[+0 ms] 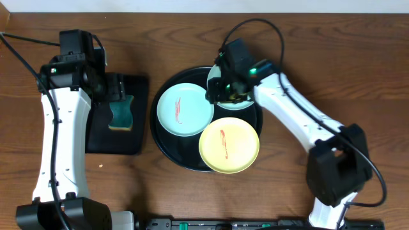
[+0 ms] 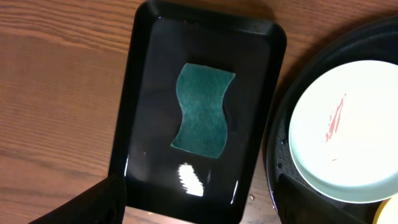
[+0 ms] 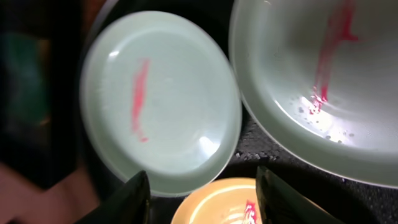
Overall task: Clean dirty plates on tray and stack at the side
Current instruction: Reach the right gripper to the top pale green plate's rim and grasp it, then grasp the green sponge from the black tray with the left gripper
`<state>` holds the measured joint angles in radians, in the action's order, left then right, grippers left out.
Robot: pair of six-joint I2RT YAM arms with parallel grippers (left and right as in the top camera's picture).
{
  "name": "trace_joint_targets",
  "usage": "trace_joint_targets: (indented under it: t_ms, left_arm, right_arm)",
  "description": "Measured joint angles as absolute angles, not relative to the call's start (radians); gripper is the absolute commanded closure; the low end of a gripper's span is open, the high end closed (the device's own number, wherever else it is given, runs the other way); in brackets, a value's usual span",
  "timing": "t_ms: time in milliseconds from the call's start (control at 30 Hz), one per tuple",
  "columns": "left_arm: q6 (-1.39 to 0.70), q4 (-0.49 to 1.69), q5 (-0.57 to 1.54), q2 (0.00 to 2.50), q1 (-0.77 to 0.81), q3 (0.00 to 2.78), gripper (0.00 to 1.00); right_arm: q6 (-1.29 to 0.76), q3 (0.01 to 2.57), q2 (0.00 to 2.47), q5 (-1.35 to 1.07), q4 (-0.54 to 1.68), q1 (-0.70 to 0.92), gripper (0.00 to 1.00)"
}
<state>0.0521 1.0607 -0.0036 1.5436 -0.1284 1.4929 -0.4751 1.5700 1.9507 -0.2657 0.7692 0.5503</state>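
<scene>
Plates (image 1: 185, 110), round and seemingly plastic, crowd the glossy black tray (image 1: 167, 144).

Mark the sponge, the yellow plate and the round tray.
sponge (image 2: 202, 111), left wrist view, middle of its green face.
yellow plate (image 1: 229, 145), overhead view, its centre.
round tray (image 1: 172, 150), overhead view, bare floor at lower left.
</scene>
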Motion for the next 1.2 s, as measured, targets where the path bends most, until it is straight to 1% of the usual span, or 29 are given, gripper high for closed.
trace_joint_targets:
  t_ms: [100,200,233,367,700,767,867,1000,1067,1200]
  left_arm:
    - [0.052,1.056,-0.004,1.544,-0.128,1.493,0.24]
    - [0.052,1.055,-0.005,1.544,-0.128,1.493,0.24]
    - [0.052,1.054,-0.005,1.544,-0.128,1.493,0.23]
    - [0.052,1.053,-0.007,1.544,-0.128,1.493,0.23]
    - [0.052,1.049,-0.007,1.544,-0.128,1.493,0.23]
    - [0.052,1.048,-0.007,1.544,-0.128,1.493,0.24]
    - [0.052,1.048,-0.007,1.544,-0.128,1.493,0.24]
    - [0.052,1.047,-0.007,1.55,-0.128,1.493,0.24]
    - [0.052,1.047,-0.007,1.562,-0.128,1.493,0.24]
    - [0.052,1.047,-0.007,1.6,-0.128,1.493,0.24]
  right_arm:
    - [-0.526,1.57,1.988,-0.201,0.762,0.58,0.56]
    - [-0.559,1.57,2.033,-0.165,0.735,0.601,0.71]
    - [-0.566,1.57,2.049,-0.155,0.728,0.603,0.74]
    - [-0.582,1.57,2.093,-0.134,0.713,0.606,0.76]
    - [-0.592,1.57,2.151,-0.122,0.693,0.607,0.76]
    - [-0.592,1.57,2.151,-0.121,0.686,0.608,0.79]
    - [-0.594,1.57,2.156,-0.119,0.685,0.608,0.87]
    - [-0.598,1.57,2.175,-0.118,0.683,0.608,0.93]
    - [-0.598,1.572,2.18,-0.123,0.678,0.61,0.99]
    - [-0.603,1.575,2.18,-0.121,0.68,0.614,0.99]
